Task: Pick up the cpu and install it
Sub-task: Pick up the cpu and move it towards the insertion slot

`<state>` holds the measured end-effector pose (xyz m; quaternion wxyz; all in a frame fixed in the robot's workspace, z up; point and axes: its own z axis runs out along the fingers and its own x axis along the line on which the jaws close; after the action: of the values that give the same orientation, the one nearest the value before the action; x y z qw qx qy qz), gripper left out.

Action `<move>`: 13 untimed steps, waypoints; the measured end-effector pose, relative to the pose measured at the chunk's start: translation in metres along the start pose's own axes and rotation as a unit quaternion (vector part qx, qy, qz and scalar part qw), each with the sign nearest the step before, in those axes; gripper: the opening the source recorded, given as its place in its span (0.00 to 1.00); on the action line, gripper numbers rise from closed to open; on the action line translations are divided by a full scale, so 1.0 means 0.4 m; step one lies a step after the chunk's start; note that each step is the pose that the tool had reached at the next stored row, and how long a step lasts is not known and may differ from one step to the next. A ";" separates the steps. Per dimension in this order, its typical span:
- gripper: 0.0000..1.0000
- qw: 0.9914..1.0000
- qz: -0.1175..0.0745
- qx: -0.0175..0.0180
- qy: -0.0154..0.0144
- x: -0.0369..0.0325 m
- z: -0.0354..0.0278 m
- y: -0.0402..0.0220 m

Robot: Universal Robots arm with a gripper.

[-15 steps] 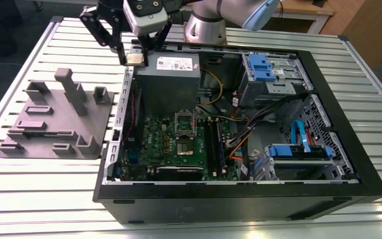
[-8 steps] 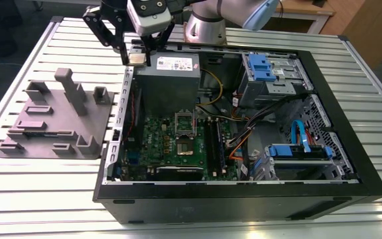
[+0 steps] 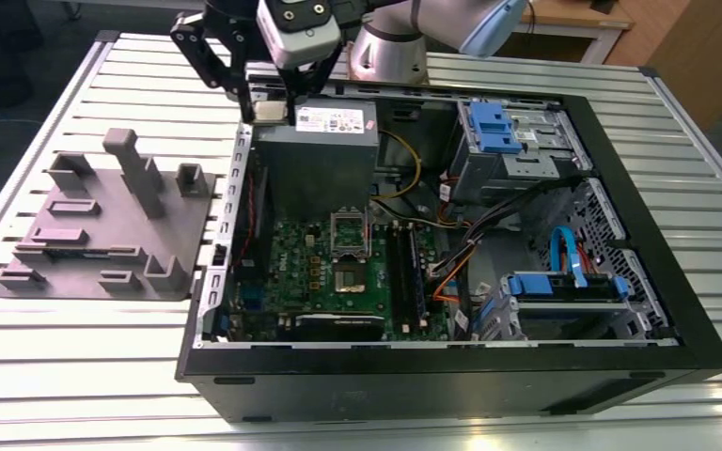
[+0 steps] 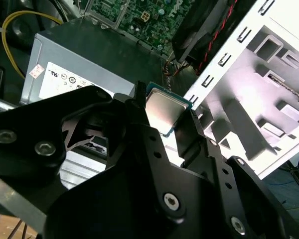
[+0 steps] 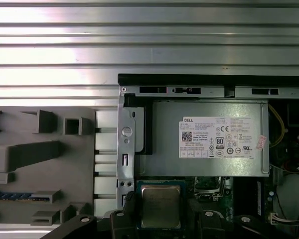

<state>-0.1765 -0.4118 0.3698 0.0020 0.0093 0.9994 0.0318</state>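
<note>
At the arm's end, you have these items.

1. Pincer [image 5: 160, 213]: pressed together on the cpu [image 5: 160, 204]. Its black fingers [image 4: 131, 117] bear on two opposite edges.

2. Cpu: a thin square with a silver-grey top and a greenish rim, seen in both wrist views. It is held in the air and touches nothing but the fingers.

3. Grey metal box [image 5: 209, 137] with a white label. In the exterior view your pincer hangs above the far end of this box. In the first wrist view the cpu sits in front of the box's edge, close to the case's side wall.

4. Motherboard [image 3: 323, 272]: green, flat on the case floor, next to the box. Your cpu is well apart from it.

5. Computer case [image 3: 462, 381]: black, lying on its side with the open side up. It holds the box, the board, a yellow cable [image 3: 401, 155] and blue drive brackets [image 3: 493, 122].

6. Fixture plate [image 3: 110, 235]: matte grey, with blocks and upright posts. It lies just beside the case, on the exterior view's left.

7. Desk [image 3: 72, 366]: slatted metal. It carries the case and the plate.
</note>
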 end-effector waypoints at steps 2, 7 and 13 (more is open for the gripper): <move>0.47 1.000 0.000 0.000 0.000 -0.008 0.000 0.000; 0.47 1.000 0.000 0.000 0.000 -0.029 0.000 0.001; 0.47 1.000 0.000 0.000 0.000 -0.049 0.000 0.001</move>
<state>-0.1567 -0.4118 0.3698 0.0020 0.0093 0.9994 0.0318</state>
